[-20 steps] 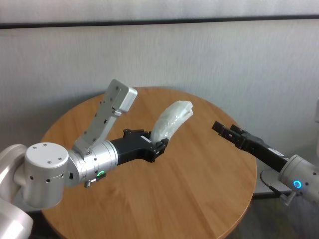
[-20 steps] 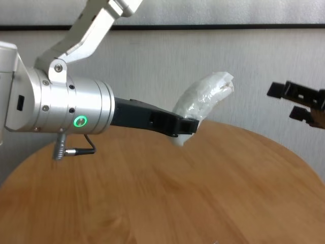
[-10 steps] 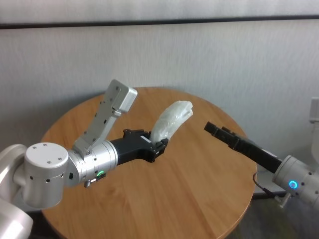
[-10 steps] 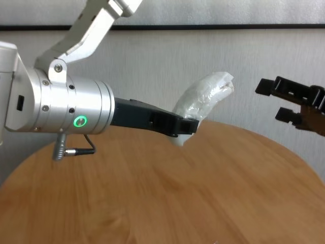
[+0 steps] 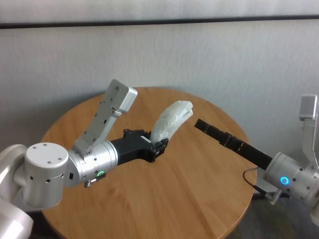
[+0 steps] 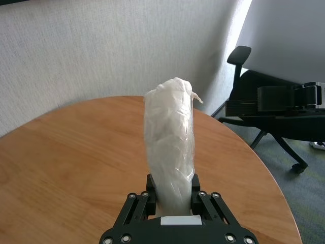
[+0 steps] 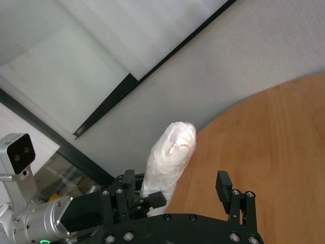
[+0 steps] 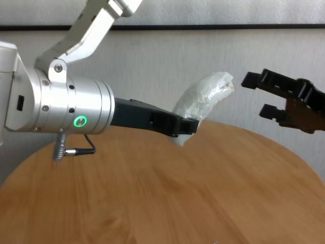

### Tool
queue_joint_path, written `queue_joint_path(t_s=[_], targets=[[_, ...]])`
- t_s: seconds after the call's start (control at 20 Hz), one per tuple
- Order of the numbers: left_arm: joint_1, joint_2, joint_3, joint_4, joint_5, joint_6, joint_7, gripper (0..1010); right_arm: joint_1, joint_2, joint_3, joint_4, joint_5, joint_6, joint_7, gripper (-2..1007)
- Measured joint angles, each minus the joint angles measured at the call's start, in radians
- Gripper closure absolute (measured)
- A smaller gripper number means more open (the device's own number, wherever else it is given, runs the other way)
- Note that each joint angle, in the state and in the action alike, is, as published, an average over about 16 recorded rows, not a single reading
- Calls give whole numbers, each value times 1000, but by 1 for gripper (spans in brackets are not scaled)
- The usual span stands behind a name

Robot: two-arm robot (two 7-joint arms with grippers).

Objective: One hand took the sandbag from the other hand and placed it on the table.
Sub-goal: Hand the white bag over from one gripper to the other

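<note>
The small, lumpy white sandbag (image 5: 171, 121) is the landmark: it stands tilted above the large round light-brown wooden table (image 5: 189, 199), its lower end clamped between the fingers of the left black two-finger gripper with the green ring (image 5: 160, 146). Its crinkled top end is free. The right black two-finger gripper with the blue ring (image 8: 258, 95) hangs just beside that top end, not touching it, its fingers spread apart with nothing between them. Behind the sandbag runs a pale textured wall with a dark horizontal strip (image 5: 159, 21). A black office chair (image 6: 254, 96) stands on grey floor beyond the table's edge.
</note>
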Motion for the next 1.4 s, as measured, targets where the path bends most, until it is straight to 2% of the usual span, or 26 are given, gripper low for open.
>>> queue_joint_path(t_s=[0.65,1.4], targets=[[0,0,0,0,0,0,0,620,52,-14,-53,28,38,8,6,4],[0,0,0,0,0,0,0,620,113,-36,-112,83,71,4,6,4]])
